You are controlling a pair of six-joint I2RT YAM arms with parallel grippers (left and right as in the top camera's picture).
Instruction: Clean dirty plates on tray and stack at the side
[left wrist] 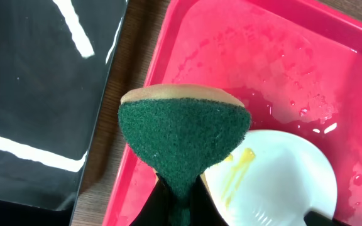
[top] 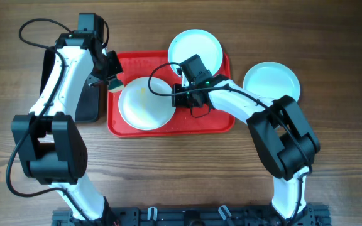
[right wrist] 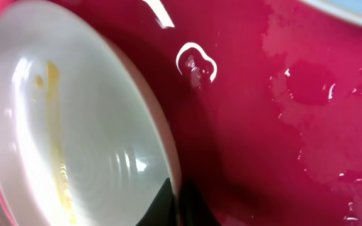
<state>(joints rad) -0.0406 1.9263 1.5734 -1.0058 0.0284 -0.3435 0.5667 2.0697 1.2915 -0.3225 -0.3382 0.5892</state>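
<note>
The red tray (top: 203, 119) lies mid-table, wet in patches. On its left part sits a white plate (top: 144, 103) with a yellow smear, tilted in the right wrist view, where its bowl (right wrist: 74, 125) fills the left. My right gripper (top: 176, 97) is shut on that plate's right rim, one finger on each side of the rim (right wrist: 178, 188). A second plate (top: 195, 49) rests over the tray's far edge. A third plate (top: 271, 81) lies on the table right of the tray. My left gripper (left wrist: 180, 188) is shut on a green scouring sponge (left wrist: 184, 138), held over the tray's left rim beside the smeared plate (left wrist: 275, 182).
A black tray (top: 88, 107) lies left of the red tray, partly under my left arm, and shows glossy in the left wrist view (left wrist: 36, 94). Water pools on the red tray's floor (right wrist: 307, 81). Bare wooden table surrounds both trays.
</note>
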